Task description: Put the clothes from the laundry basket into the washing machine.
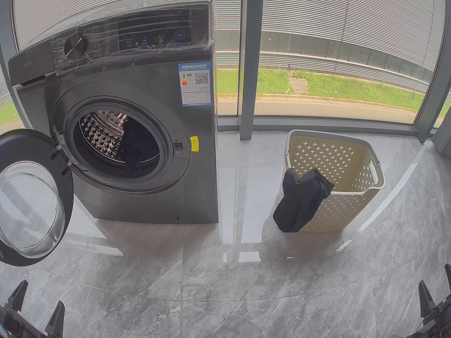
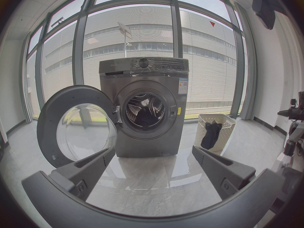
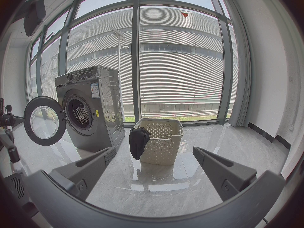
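A grey front-loading washing machine (image 1: 141, 118) stands at the left with its round door (image 1: 28, 203) swung wide open; a dark cloth shows inside the drum (image 1: 127, 146). To its right stands a cream laundry basket (image 1: 361, 165) with a black garment (image 1: 300, 200) draped over its near rim and hanging down outside. My left gripper (image 1: 36, 308) stands open low at the near left, far from the machine. My right gripper (image 1: 437, 289) stands open at the near right, well short of the basket. In the wrist views both grippers (image 2: 153, 154) (image 3: 153, 154) hold nothing.
Glossy grey tile floor (image 1: 225, 282) lies open between me and both objects. A window wall with a dark pillar (image 1: 251, 57) runs behind the machine and basket. The open door juts out toward my left side.
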Motion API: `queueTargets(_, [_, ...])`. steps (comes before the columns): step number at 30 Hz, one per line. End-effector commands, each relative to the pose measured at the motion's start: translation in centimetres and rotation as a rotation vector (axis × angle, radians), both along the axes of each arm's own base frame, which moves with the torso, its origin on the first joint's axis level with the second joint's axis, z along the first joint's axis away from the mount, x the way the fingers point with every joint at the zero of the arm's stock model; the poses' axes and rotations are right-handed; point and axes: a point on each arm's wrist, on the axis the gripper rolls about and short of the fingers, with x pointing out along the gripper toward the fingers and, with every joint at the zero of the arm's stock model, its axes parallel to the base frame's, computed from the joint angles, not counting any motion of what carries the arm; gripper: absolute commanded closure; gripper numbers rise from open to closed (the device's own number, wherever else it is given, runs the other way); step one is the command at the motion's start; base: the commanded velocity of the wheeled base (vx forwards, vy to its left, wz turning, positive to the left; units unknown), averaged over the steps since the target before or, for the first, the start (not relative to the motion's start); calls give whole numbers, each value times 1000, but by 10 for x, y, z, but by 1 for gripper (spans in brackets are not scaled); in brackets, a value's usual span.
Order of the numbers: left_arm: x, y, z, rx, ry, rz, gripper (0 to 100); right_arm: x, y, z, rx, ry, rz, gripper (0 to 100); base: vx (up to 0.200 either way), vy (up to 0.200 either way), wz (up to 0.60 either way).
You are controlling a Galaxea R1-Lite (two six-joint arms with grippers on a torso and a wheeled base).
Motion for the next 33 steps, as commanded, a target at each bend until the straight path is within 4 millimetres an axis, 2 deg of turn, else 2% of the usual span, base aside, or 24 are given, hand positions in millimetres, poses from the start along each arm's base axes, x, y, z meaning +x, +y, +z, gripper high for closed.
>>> queueTargets(1, [-1,0,-8,10,5,25,0,0,0,-5,1,3,1,0,0,0,0])
queueTargets(11, [-1,-1,-10,38,28,-13,0,0,0,-5,2,3,1,0,0,0,0])
queueTargets(20, [-1,-1,-10,31,26,-13,0,0,0,-5,2,3,-1,0,0,-200,0])
queueTargets(29, [-1,-1,-10,38,26,-14,0,0,0,-5,2,3,-1,0,0,0,0])
queueTargets(33, [-1,-1,-10,34,26,-14,0,0,0,-5,2,3,-1,0,200,0,0])
